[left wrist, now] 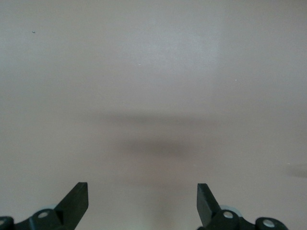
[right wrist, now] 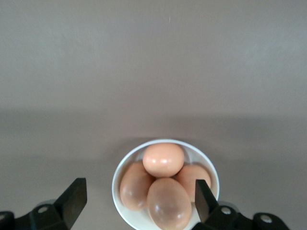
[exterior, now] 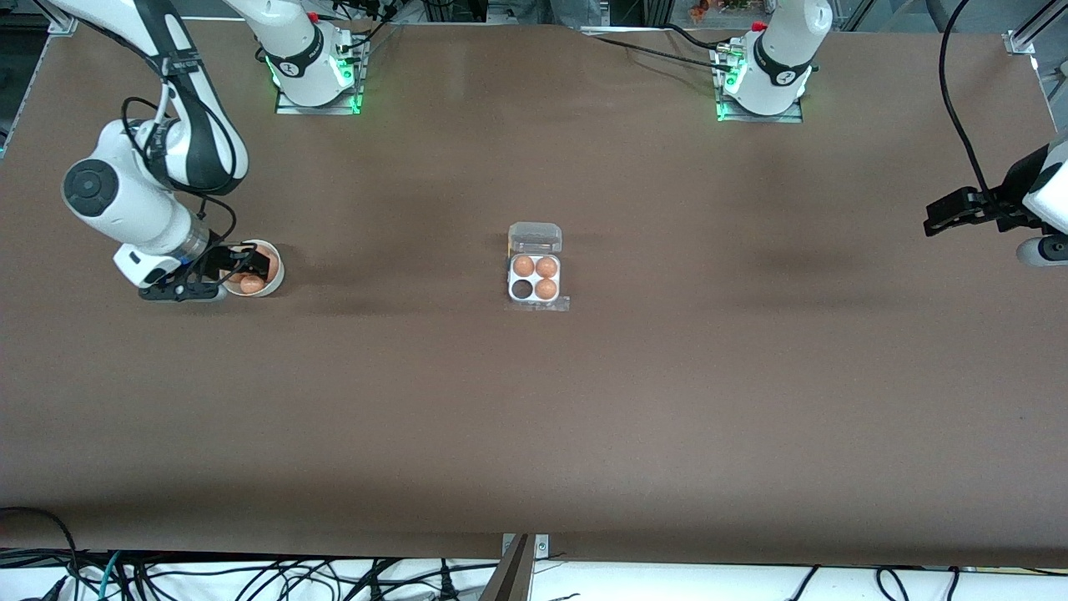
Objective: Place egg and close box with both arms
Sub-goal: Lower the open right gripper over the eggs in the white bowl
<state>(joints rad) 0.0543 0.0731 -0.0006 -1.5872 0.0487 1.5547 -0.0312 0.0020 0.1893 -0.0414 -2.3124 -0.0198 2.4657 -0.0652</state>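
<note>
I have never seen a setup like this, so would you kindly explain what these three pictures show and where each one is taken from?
Two white jointed robot arms work at a brown table. The large picture looks down from a high camera facing them. The other two come from cameras on each arm's wrist, looking past its black two-finger gripper.

At the middle of the table sits a small clear-plastic egg carton, its hinged lid open, with three brown eggs in it and one cell empty. Toward the right arm's end stands a round white bowl holding four brown eggs.

The right gripper hangs open over the bowl, holding nothing. The left gripper waits open over bare table at the left arm's end, also holding nothing.
</note>
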